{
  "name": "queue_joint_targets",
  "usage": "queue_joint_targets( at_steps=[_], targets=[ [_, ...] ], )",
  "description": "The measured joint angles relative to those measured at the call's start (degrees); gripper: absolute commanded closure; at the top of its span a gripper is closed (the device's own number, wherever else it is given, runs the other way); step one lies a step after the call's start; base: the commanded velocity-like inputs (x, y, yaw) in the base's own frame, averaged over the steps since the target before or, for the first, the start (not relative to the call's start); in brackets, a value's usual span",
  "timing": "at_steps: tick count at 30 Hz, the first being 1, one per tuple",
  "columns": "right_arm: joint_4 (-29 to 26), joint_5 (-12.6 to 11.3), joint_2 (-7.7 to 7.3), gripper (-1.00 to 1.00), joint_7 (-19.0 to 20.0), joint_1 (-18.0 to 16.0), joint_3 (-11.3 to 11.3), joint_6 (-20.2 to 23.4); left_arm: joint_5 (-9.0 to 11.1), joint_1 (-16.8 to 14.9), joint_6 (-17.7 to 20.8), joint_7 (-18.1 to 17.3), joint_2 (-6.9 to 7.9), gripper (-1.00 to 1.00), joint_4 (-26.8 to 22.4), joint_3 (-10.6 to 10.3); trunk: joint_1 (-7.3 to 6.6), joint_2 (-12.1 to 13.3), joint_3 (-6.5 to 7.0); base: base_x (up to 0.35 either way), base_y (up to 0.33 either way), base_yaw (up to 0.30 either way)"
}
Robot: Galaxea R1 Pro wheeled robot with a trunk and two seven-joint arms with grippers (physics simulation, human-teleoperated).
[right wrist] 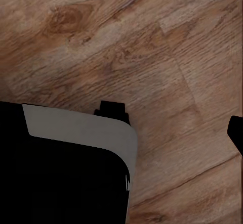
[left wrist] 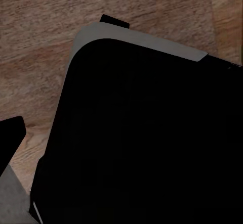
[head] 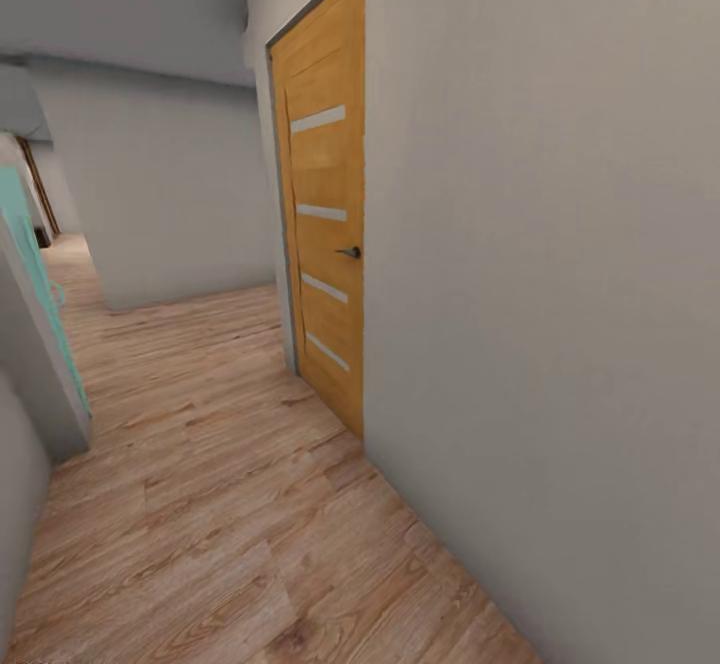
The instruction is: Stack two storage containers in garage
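— Hallway, item one: what is the largest thing listed?

— Pale grey wall (head: 560,294), running down the right side of the head view from near to far. Second, light wood-plank flooring (head: 220,504), covering the passage and turning away at the far left. The same planks show under both wrist cameras (left wrist: 45,37) (right wrist: 126,47).

— Next entry?

— Orange-brown wooden door (head: 325,204), shut, set in the right-hand wall, with four pale horizontal inlays and a small dark handle (head: 349,252) on its near edge. Beyond it, a grey wall block (head: 170,194) closes the far end of the corridor. At the left edge, a pale wall corner with a teal panel (head: 30,274) leaning along it.

— And the robot itself?

— Black base with a light grey rim, seen from above in the left wrist view (left wrist: 147,133) and the right wrist view (right wrist: 66,178).

— Tools, apart or together?

— Cannot tell for either one.

— Storage containers?

— None recorded in this corridor.
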Motion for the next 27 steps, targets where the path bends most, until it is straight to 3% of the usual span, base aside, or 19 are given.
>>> queue_joint_targets(
  at_steps=[27],
  targets=[
    [0.0,0.0,0.03,-1.0,0.0,0.0,0.0,0.0,0.0,0.0,0.0,0.02,0.0,-1.0,0.0,0.0,0.0,0.0,0.0,0.322,0.0,0.298]
  ],
)
